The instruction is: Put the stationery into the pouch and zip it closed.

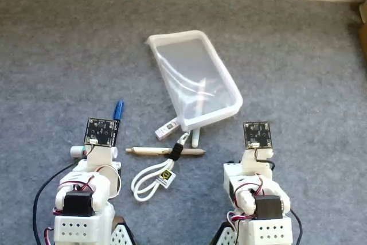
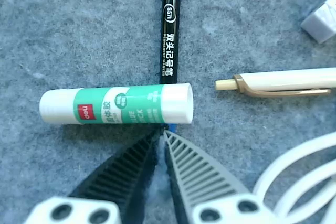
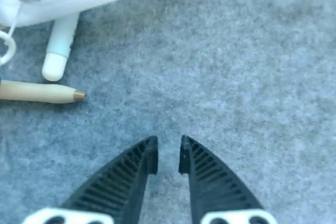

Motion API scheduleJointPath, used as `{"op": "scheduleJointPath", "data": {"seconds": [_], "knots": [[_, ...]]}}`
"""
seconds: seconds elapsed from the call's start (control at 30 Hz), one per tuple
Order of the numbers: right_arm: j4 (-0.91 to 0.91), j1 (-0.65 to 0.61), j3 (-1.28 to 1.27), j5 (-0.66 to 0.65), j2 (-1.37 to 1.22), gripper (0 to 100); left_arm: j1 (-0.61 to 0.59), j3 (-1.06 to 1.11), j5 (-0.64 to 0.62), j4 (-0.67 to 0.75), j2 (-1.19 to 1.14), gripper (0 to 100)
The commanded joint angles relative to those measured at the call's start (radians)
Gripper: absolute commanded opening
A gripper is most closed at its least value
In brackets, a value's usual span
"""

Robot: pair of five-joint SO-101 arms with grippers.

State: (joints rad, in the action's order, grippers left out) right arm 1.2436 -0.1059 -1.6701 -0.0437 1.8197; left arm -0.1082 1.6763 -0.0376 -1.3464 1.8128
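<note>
With our left pincer closed just beside the glue stick and the right pincer barely ajar, we reckon a nudge could roll it away.

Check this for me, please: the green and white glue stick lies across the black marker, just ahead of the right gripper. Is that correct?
Not quite: the side is wrong. The glue stick does lie across the black marker, but just ahead of the left gripper, not the right gripper. The left wrist view shows this.
</note>
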Motion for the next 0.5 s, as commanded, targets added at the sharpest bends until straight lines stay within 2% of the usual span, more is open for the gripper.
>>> {"op": "scheduleJointPath", "data": {"seconds": [0.0,0.27,0.47], "knots": [[0.004,0.005,-0.117,0.002,0.012,7.0,-0.008,0.019,0.008,-0.005,0.007,1],[0.01,0.008,-0.117,0.002,0.012,7.0,-0.008,0.019,0.008,-0.005,0.007,1],[-0.005,0.108,-0.068,0.002,0.012,7.0,-0.008,0.019,0.008,-0.005,0.007,1]]}}
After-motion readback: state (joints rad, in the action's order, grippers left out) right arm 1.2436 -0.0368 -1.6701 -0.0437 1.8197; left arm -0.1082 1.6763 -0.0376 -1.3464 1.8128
